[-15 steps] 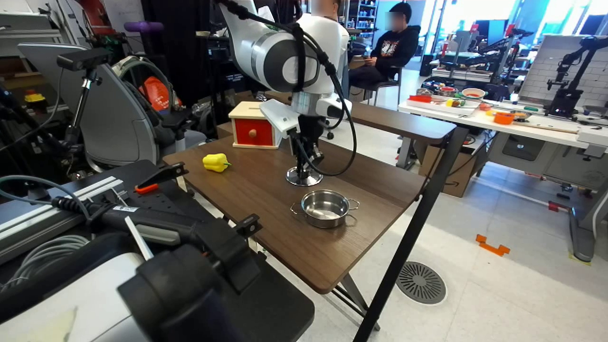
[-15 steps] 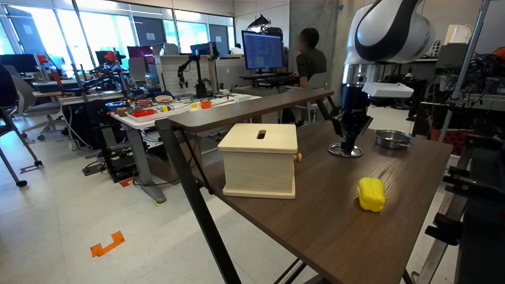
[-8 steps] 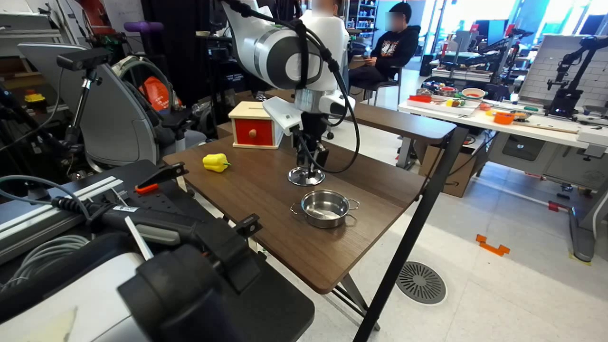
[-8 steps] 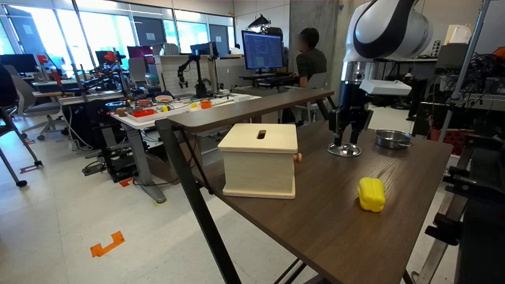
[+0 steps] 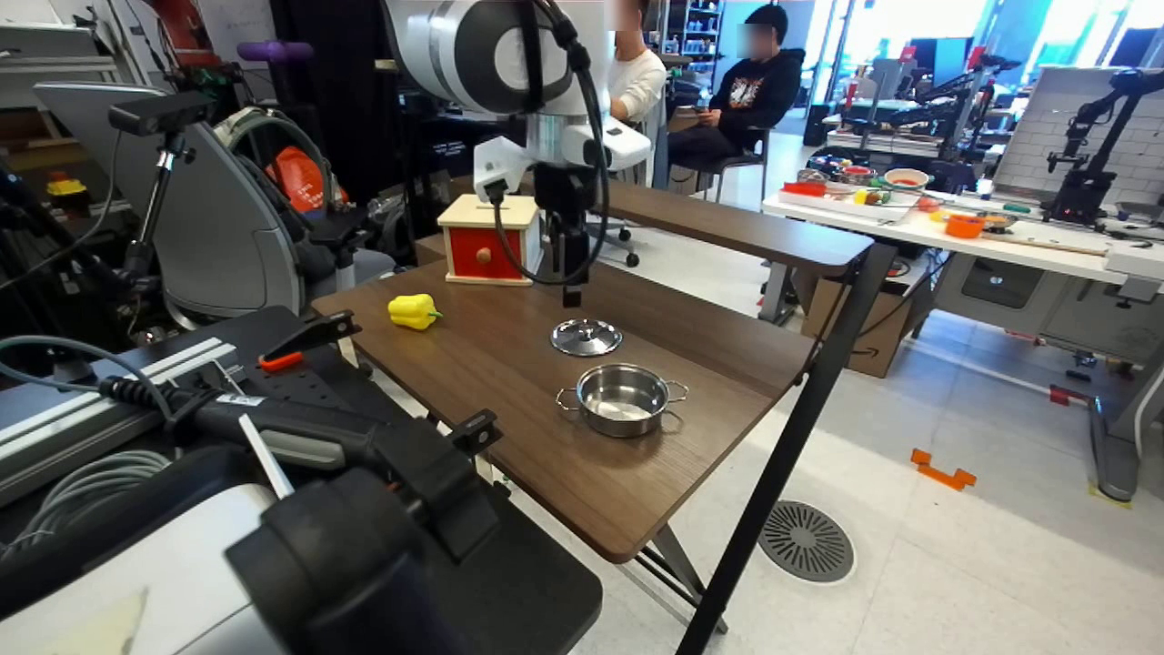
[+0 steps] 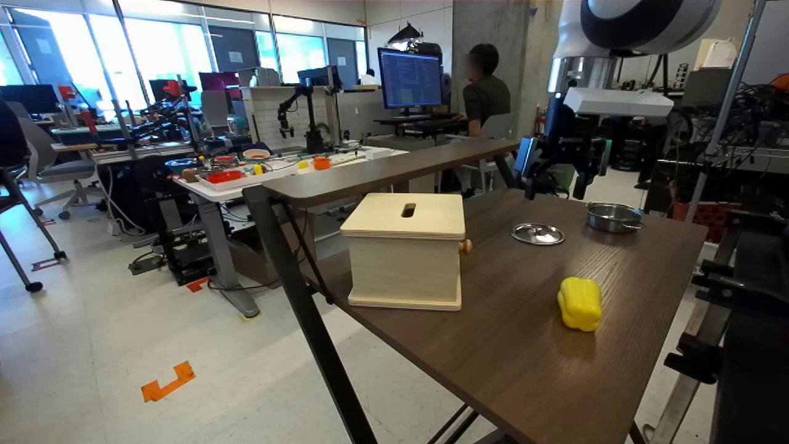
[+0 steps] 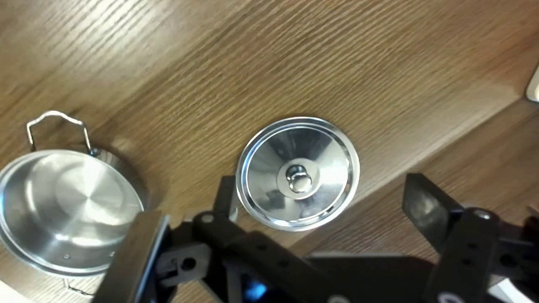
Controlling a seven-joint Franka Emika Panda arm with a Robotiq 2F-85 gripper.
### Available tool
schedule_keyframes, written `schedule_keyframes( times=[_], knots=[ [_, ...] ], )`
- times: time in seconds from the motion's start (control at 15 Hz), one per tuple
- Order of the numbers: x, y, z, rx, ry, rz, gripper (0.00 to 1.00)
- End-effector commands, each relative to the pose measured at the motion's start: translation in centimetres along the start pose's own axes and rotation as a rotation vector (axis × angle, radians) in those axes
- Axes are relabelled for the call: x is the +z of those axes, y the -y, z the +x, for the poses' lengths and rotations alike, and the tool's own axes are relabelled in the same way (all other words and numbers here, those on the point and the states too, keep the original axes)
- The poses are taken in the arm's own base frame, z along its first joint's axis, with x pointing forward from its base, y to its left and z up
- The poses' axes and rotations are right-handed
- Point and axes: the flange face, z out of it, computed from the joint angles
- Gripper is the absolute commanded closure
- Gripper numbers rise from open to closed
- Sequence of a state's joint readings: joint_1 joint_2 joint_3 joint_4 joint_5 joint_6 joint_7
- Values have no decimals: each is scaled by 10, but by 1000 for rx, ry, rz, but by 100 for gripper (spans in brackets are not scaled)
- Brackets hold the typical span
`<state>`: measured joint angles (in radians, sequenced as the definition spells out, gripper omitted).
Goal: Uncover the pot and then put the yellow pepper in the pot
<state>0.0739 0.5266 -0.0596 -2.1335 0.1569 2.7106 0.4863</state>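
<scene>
The pot, small and shiny steel with two wire handles, stands uncovered on the brown table; its inside is bare in the wrist view. Beside it the round steel lid lies flat, knob up. My gripper is raised above the lid, apart from it. In the wrist view the lid shows between and beyond the spread fingers, and nothing is held. The yellow pepper lies on the table in both exterior views, well away from the gripper and outside the wrist view.
A wooden box with a red drawer front stands at a table edge, close to the arm. A raised brown shelf runs along one side. A black desk with equipment adjoins the opposite side.
The gripper was shut at the lid's knob. It has opened, let go and risen clear. The lid shifted slightly, then stayed on the table; pot and pepper have not moved.
</scene>
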Motion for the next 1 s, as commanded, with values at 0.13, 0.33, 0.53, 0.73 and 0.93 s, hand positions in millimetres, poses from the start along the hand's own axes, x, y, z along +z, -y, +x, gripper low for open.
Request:
schedule_keyframes(
  times=[0.13, 0.33, 0.53, 0.73, 0.93],
  knots=[
    [-18, 9, -73, 211, -81, -4, 0],
    [-11, 22, -117, 247, -57, -13, 0],
    [-4, 36, -154, 264, -30, -18, 0],
    [4, 47, -182, 282, 0, -22, 0],
    [11, 56, -205, 287, 19, -19, 0]
  ],
)
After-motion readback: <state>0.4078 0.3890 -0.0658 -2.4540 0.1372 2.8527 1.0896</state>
